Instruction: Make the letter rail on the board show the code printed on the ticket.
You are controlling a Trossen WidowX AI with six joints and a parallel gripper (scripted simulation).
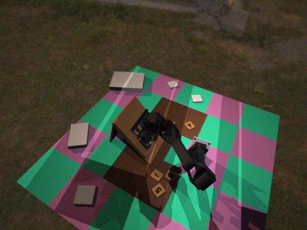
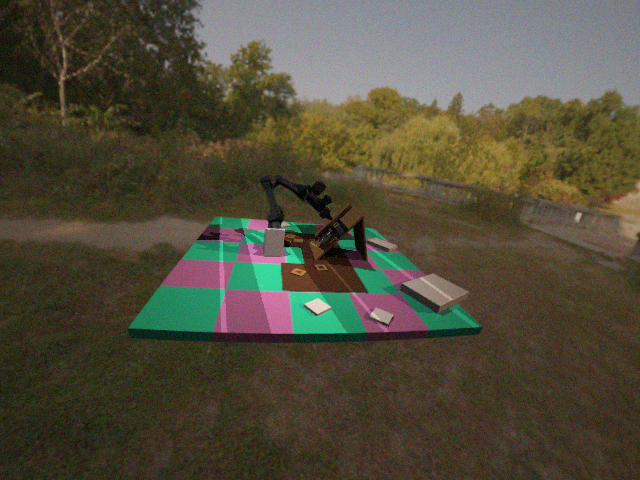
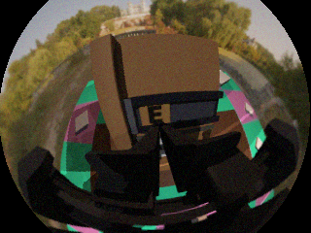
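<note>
The tilted wooden board (image 1: 128, 115) (image 3: 170, 63) carries the dark rail (image 3: 187, 95). An E tile (image 1: 137, 129) (image 3: 156, 114) sits in the rail near its left end in the wrist view; the rail to its right is empty there. My gripper (image 3: 158, 124) (image 2: 328, 217) is shut and empty, its tips just below the E tile in the wrist view. The ticket is mostly hidden behind the fingers, its code unreadable. A J-like tile (image 1: 156, 175), a 5 or S tile (image 1: 158, 189) and a shadowed B tile (image 1: 170, 174) lie beside the board. A Y tile (image 1: 189, 125) (image 2: 298, 271) and another tile (image 2: 321, 267) lie opposite.
Pale slabs (image 1: 126, 80) (image 1: 78, 134) (image 1: 85, 195) stand behind and beside the board. Two small pale squares (image 1: 172, 84) (image 1: 196, 98) lie near one counter edge. The arm's base is on a light plate (image 1: 201, 140).
</note>
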